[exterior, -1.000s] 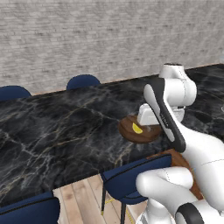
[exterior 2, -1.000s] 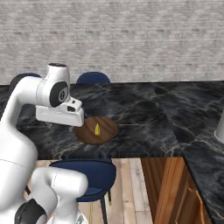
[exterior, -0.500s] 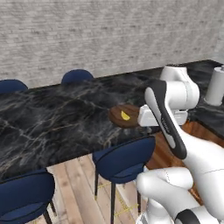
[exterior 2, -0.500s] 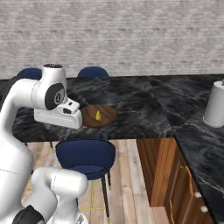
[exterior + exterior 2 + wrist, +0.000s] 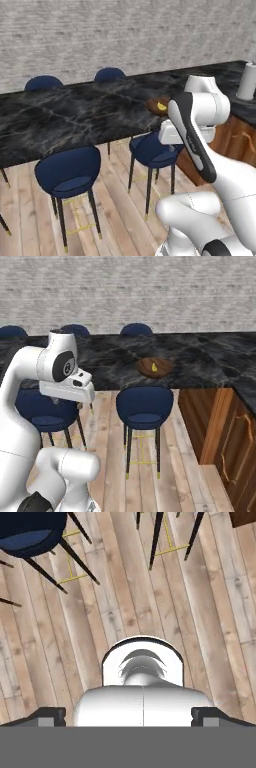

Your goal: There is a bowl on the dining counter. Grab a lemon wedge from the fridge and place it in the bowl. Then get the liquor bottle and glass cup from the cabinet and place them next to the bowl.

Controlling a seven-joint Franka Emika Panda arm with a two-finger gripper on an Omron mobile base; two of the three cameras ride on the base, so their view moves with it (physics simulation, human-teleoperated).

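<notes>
With the lemon wedge (image 5: 154,367) in the bowl (image 5: 155,367), I judge the glass next: fragile, slippery, best taken mid-body; my pincer (image 5: 128,714) stands apart, empty.

Counter (image 5: 200,358): glossy black marble, wood sides. Bowl (image 5: 155,367): dark wood. Floor (image 5: 125,612): pale wood planks. Wall (image 5: 125,30): rough grey brick.

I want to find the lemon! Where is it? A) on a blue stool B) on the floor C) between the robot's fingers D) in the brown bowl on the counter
D: the lemon lies inside the bowl on the counter.
</notes>
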